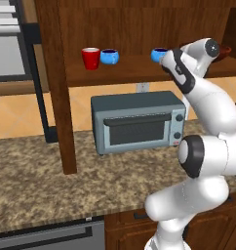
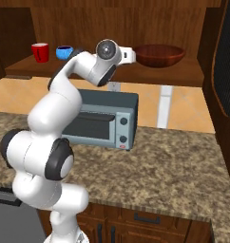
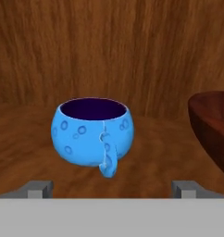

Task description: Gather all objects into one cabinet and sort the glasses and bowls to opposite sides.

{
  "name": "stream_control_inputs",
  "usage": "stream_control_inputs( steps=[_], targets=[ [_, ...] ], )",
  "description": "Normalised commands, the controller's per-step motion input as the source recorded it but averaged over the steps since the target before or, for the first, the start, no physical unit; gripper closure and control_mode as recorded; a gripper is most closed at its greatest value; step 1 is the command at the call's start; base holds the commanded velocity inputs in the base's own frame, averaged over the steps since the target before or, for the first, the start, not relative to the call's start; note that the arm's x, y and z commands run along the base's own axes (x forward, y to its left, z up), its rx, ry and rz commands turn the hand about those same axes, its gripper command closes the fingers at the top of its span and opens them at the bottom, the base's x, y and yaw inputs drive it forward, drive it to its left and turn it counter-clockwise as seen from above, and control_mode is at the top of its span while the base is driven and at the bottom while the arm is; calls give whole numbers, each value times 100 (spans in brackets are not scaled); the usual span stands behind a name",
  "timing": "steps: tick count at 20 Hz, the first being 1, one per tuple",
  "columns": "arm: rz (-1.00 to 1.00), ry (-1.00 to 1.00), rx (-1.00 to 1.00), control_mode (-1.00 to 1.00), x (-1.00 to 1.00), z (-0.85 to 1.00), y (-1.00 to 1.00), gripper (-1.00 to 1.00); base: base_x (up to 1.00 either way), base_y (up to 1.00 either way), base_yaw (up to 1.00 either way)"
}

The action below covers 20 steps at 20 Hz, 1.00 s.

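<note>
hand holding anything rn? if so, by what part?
Nothing held. The hand is open, its fingertips short of the blue cup, whose handle faces it on the cabinet shelf.

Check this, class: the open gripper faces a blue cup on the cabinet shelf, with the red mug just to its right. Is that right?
Not quite. In the hand view the brown bowl, not the mug, sits just right of the blue cup that the open gripper faces. The red mug stands far left on the shelf.

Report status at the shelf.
Gripper open, lined up on blue cup. Cup upright on cabinet shelf. Brown bowl close beside it.
</note>
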Motion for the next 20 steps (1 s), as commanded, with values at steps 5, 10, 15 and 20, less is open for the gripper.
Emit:
stream_control_inputs(
  steps=[5,10,15,20],
  targets=[
    [11,0,0,-100,29,-3,-1,-100,0,0,0],
    [9,0,0,-100,22,-5,0,-100,0,0,0],
    [4,0,0,-100,1,-7,0,-100,0,0,0],
    [0,0,0,-100,11,-2,0,-100,0,0,0]
  ],
)
